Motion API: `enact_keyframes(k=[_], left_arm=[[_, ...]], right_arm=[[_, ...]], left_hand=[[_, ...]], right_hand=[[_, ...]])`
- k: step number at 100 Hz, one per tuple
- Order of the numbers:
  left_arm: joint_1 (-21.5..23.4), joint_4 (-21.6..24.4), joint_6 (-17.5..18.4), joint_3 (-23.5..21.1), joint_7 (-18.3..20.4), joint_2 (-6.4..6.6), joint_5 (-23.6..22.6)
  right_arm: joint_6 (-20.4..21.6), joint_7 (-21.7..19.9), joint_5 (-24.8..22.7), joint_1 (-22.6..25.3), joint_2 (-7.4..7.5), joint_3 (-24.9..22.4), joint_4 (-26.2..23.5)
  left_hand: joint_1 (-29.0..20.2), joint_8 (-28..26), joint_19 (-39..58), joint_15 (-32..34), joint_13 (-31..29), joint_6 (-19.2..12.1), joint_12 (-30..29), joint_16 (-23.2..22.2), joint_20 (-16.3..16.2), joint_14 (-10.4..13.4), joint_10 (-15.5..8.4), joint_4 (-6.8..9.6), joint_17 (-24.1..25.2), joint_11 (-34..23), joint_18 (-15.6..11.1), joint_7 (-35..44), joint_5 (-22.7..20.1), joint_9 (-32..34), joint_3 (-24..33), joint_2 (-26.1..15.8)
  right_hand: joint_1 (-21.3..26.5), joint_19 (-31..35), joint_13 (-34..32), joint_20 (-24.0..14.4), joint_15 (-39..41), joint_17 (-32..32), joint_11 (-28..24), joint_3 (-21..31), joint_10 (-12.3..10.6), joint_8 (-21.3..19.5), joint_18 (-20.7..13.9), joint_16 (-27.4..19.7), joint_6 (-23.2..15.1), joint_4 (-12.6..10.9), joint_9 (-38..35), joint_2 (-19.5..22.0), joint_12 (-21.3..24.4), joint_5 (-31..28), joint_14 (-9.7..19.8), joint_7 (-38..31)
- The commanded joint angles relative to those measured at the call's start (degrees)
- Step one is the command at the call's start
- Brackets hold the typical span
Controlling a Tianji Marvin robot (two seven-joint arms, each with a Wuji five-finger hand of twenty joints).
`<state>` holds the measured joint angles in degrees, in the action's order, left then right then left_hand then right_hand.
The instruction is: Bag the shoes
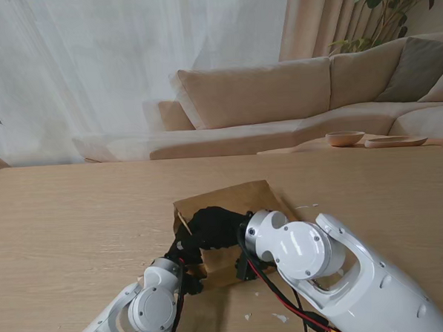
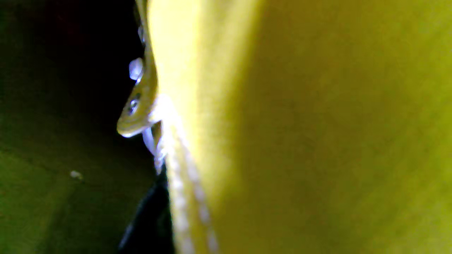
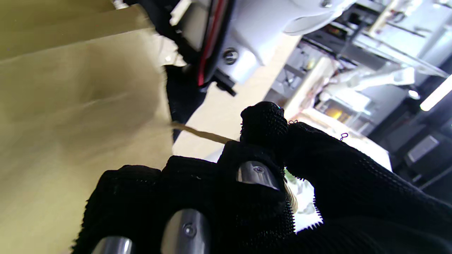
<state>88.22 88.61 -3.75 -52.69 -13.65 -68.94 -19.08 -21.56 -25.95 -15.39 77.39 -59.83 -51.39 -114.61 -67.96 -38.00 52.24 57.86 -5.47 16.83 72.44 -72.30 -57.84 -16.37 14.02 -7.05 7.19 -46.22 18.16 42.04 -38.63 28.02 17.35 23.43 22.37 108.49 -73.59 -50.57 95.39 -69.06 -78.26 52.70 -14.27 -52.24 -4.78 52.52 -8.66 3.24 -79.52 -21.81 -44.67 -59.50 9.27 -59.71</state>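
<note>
A brown paper bag [image 1: 234, 202] stands upright at the lower centre of the stand's frame on the wooden table [image 1: 68, 219]. The right hand [image 3: 247, 183] is curled closed, pinching the bag's twine handle [image 3: 203, 134]. The left hand [image 1: 184, 266] is at the bag's near edge, its grip impossible to tell; no shoes can be made out.

Window: I see sheer white floor-length curtains [image 1: 90, 69], daylight through them.
Drape: beige heavy curtain [image 1: 314, 16] at their right.
Seating: beige fabric corner sofa [image 1: 292, 103], grey cushion [image 1: 417, 70].
Plant: green leafy houseplant [image 1: 388, 5] behind the sofa.
Surface: light wooden table top [image 1: 68, 226].
</note>
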Motion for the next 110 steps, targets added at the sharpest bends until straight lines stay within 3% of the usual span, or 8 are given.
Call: enact_keyframes(k=[1, 27, 40, 63, 91, 110], left_arm=[[-0.33, 1.4, 0.52, -0.6, 0.67, -0.25, 0.6], [-0.23, 1.72, 0.9, -1.32, 0.8, -0.12, 0.54], [-0.39, 1.5, 0.67, -1.29, 0.63, -0.15, 0.17], [-0.87, 0.72, 0.66, -1.58, 0.07, -0.34, 0.3], [-1.01, 1.01, 0.55, -1.75, -0.34, -0.7, 1.91], [-0.02, 2.69, 0.23, -2.85, 1.5, -0.25, 3.17]], right_arm=[[-0.55, -2.06, 0.55, -0.18, 0.5, -0.28, -0.71], [1.01, -4.17, 1.44, 0.2, 1.06, -1.33, -1.28], [2.54, -4.03, 4.3, 0.61, 0.86, -1.79, -1.2], [2.58, -5.47, 0.9, 1.6, 1.55, -2.66, -3.4], [6.05, -7.5, 3.07, -0.16, 1.93, -0.69, -2.23], [2.81, -6.68, -3.29, 0.67, 2.08, -0.52, -3.72]], left_hand=[[-6.01, -2.97, 11.17, 2.27, -2.59, -3.38, 1.35, -1.11, -0.71, -1.96, -2.11, 1.53, -1.12, -4.67, 1.05, 9.14, -3.38, 3.8, 8.45, -8.49], [-6.01, -3.25, 12.21, 2.35, -2.86, -3.24, 1.57, -1.09, 0.16, -2.31, -1.67, 1.54, -1.0, -4.32, 1.34, 9.11, -3.39, 4.37, 8.48, -8.48], [-6.01, -3.31, 12.5, 2.35, -2.95, -3.32, 1.67, -1.06, 0.44, -2.29, -1.6, 1.53, -0.96, -4.22, 1.4, 9.05, -3.31, 4.37, 8.4, -8.55], [-6.01, -3.4, 13.16, 2.45, -3.15, -3.28, 1.86, -1.1, 0.88, -2.6, -1.4, 1.54, -0.91, -4.09, 1.56, 9.04, -3.29, 4.61, 8.34, -8.59], [-6.01, -3.37, 14.01, 2.58, -3.51, -3.03, 2.03, -1.07, 1.29, -2.93, -1.07, 1.62, -0.83, -3.98, 1.86, 8.84, -2.61, 5.18, 7.97, -8.94], [-6.01, -3.08, 14.32, 2.6, -3.6, -2.35, 2.14, -1.04, 1.63, -3.11, -0.82, 1.62, -0.76, -3.85, 1.98, 8.66, -2.36, 5.27, 8.04, -8.97]], right_hand=[[-1.15, 11.49, -2.09, -0.21, 6.24, -2.94, -5.24, 0.63, -5.7, -1.77, -12.05, 1.42, 2.82, -4.41, -3.31, -0.31, -1.15, -7.19, 2.36, -0.34], [-1.27, 11.49, -2.09, -0.53, 6.28, -2.93, -5.74, 0.65, -6.23, -3.4, -11.78, 1.78, 3.17, -5.72, -3.33, -0.33, -1.44, -8.16, 2.15, -0.02], [-1.17, 11.49, -2.08, -0.86, 6.36, -2.92, -5.99, 0.97, -6.54, -3.96, -11.4, 1.95, 3.7, -6.14, -3.33, -0.54, -1.5, -8.53, 2.01, -0.11], [-1.31, 11.49, -2.08, -1.3, 6.3, -2.94, -6.14, 0.96, -6.98, -4.64, -11.15, 2.18, 3.56, -6.56, -3.29, -0.42, -1.49, -8.81, 2.17, -0.04], [-1.35, 11.49, -2.13, -1.35, 6.14, -2.93, -6.07, 0.7, -7.12, -4.96, -11.1, 2.18, 3.54, -6.62, -3.29, -0.14, -1.35, -8.75, 2.7, 0.1], [-1.32, 11.49, -2.14, -1.08, 6.11, -2.94, -6.07, 0.48, -7.09, -5.09, -11.44, 2.18, 3.35, -6.66, -3.29, -0.08, -1.32, -8.66, 2.73, 0.2]])
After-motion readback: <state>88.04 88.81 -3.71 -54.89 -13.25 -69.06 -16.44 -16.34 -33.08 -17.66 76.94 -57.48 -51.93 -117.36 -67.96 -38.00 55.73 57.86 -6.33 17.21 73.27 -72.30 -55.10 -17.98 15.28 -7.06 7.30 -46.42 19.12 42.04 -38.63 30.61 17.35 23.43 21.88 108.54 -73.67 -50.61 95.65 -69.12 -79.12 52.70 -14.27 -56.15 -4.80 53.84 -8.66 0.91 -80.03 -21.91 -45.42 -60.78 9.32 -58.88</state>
